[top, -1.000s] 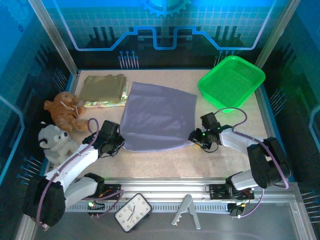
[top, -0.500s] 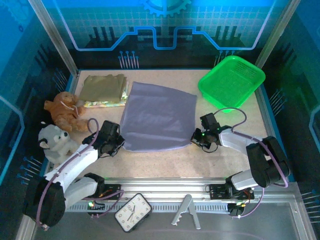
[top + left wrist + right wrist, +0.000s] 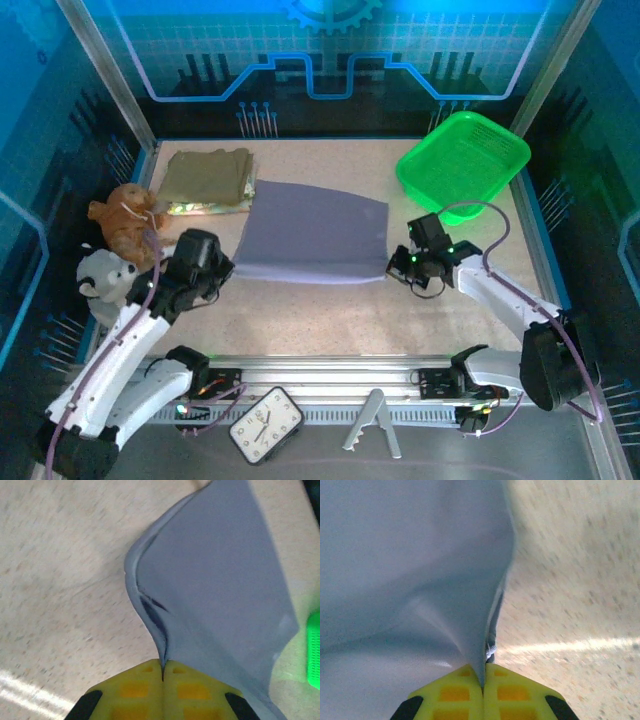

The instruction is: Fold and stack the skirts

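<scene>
Lifted up-frame since a second ago, the lavender-grey skirt (image 3: 315, 232) hangs mid-fold, its near corners pinched by the left gripper (image 3: 228, 270) and right gripper (image 3: 392, 268), while the olive-khaki skirt (image 3: 205, 175) already lies folded on the floral skirt (image 3: 205, 207) at upper left.

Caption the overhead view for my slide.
The left tool and right tool each pinch a near corner of the lavender-grey skirt; olive-khaki skirt folded at back left.

spread skirt (image 3: 312, 232) centre, basket (image 3: 418, 183) behind right
</scene>
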{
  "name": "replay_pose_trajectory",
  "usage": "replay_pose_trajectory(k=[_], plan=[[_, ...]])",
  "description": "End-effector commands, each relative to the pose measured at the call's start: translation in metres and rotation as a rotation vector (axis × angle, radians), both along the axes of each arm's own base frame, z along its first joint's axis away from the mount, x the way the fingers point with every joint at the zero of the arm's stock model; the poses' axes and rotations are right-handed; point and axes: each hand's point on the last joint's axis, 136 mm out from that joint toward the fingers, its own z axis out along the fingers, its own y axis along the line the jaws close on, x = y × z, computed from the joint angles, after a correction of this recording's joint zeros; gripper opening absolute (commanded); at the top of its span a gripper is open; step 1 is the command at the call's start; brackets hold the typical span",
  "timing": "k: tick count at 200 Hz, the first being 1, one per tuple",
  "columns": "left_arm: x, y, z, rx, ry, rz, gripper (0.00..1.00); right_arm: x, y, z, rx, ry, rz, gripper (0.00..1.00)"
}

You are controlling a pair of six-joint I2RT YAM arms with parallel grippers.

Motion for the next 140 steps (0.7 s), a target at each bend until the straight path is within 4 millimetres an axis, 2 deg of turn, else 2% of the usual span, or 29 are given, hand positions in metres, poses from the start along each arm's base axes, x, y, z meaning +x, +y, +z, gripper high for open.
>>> replay_pose_trajectory(k=[1, 28, 75, 115, 140], plan=[[0.038, 0.004, 0.033, 0.154, -0.08, -0.069, 0.0, 0.037, -0.013, 0.035, -0.08, -0.125, -0.068, 0.0], [0.09, 0.001, 0.052, 0.218, -0.139, -0.114, 0.0, 0.08, -0.023, 0.045, -0.127, -0.156, -0.123, 0.0], [0.166, -0.004, 0.081, 0.297, -0.242, -0.176, 0.0, 0.131, -0.02, 0.024, -0.07, -0.124, -0.124, 0.0], [0.202, 0.003, 0.063, 0.327, -0.192, -0.18, 0.0, 0.16, -0.014, 0.011, -0.054, -0.099, -0.1, 0.02], [0.22, 0.003, 0.053, 0.308, -0.171, -0.193, 0.0, 0.174, -0.02, 0.01, -0.071, -0.111, -0.117, 0.03]])
